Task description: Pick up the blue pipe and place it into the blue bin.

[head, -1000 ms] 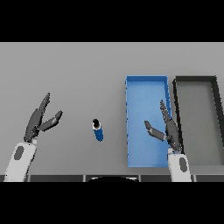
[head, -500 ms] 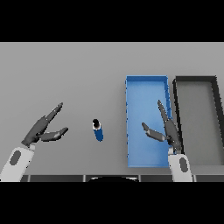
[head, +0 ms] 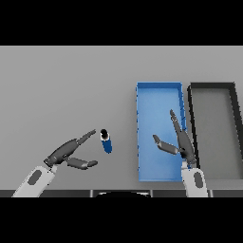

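Your left hand (head: 66, 153) reaches in from the lower left, its arm angled up and to the right, fingers held straight and pointing toward the blue pipe (head: 106, 141), thumb spread apart below them. The longest fingertips sit just beside the pipe's dark end; whether they touch it you cannot tell from this view. The hand is released and grasps nothing.

Your right hand (head: 181, 142) rises from the lower edge on the right, fingers straight and pointing up the table, thumb thrown out to the left. It hangs over the right part of the blue bin (head: 158, 91), also unclenched and holding nothing.

The pipe stands upright on the grey table (head: 66, 85) between the two hands, left of the bin and apart from it, its length appearing slightly slantwise with a dark cap at the upper end. It is small here, but its lower end shows clearly against the table.

The right hand and forearm cover part of the bin's right wall and floor. Both arms are cut off at the scene's lower edge. Just beside the blue bin, to its right, stands a black bin (head: 213, 87) with a grey floor; its right side runs out of view.
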Robot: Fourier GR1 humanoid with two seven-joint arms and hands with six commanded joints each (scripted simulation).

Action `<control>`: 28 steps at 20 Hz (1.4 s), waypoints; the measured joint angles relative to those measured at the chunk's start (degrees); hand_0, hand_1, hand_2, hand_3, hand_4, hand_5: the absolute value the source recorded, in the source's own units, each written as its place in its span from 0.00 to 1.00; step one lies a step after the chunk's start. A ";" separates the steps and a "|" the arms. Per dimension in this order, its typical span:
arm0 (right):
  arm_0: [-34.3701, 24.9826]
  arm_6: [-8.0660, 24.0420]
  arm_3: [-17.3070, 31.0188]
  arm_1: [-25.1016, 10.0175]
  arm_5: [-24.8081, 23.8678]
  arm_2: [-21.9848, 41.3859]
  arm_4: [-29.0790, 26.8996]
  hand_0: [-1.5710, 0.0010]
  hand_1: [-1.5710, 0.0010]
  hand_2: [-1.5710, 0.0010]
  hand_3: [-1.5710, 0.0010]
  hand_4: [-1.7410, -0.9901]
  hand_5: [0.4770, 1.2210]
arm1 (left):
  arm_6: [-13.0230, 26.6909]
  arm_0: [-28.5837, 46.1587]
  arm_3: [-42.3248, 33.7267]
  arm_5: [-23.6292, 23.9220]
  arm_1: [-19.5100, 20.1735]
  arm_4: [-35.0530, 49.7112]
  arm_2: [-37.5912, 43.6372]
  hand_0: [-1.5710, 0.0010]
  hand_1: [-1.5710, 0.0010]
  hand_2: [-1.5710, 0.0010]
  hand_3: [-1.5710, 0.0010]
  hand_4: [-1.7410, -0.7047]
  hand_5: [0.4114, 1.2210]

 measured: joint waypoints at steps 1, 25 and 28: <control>-0.16 0.25 -0.50 -0.40 0.16 -0.39 -0.45 1.00 1.00 1.00 1.00 0.71 0.13 | -0.21 -0.19 0.47 -0.17 -0.47 -0.20 -0.31 1.00 1.00 1.00 1.00 0.60 0.07; 0.88 -0.29 -0.44 -0.17 0.48 -0.77 -1.10 1.00 1.00 1.00 1.00 0.74 0.11 | -7.73 -8.40 20.10 2.92 -23.68 -0.01 -2.29 0.47 0.38 0.32 0.35 0.23 0.72; 0.89 0.03 -0.32 -0.69 0.25 -1.16 -0.87 1.00 1.00 1.00 1.00 0.75 0.11 | -9.62 -7.87 19.86 3.43 -25.01 -0.67 -3.59 0.24 0.19 0.17 0.20 0.12 0.86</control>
